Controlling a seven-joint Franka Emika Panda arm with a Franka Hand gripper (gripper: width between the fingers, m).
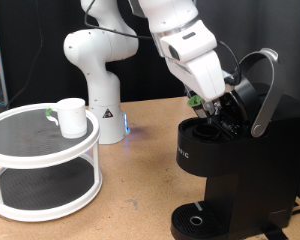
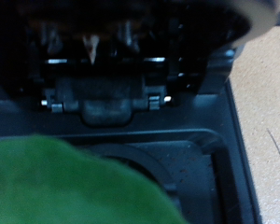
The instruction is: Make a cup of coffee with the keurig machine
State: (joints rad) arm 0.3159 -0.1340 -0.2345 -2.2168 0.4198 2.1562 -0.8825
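We see the white arm reaching down from the exterior view's top, its glossy forearm angled toward the right, wrist bent so the gripper (image 1: 212,104) dips into the open brew head of the keurig machine (image 1: 230,160). The machine is tall, matte black and boxy, standing at the right of the scene; its silver-grey curved lid handle (image 1: 265,90) is swung up and back, leaving the pod chamber exposed. A round drip tray (image 1: 195,220) sits at its foot.

At the gripper's tip a small green thing shows, and in the wrist view a blurred green rounded shape (image 2: 75,187) fills the near corner, right above the dark round pod chamber (image 2: 168,163). It looks like the green top of a coffee pod, but we cannot tell how wide the fingers stand or whether they pinch it, since they are hidden.

The cup (image 1: 71,117), a small smooth white ceramic mug with a greenish handle, stands well apart on the left, upright on the top tier of a round white two-tier stand (image 1: 40,160) with a dark mesh surface. The wooden tabletop (image 1: 130,190) is pale and speckled.
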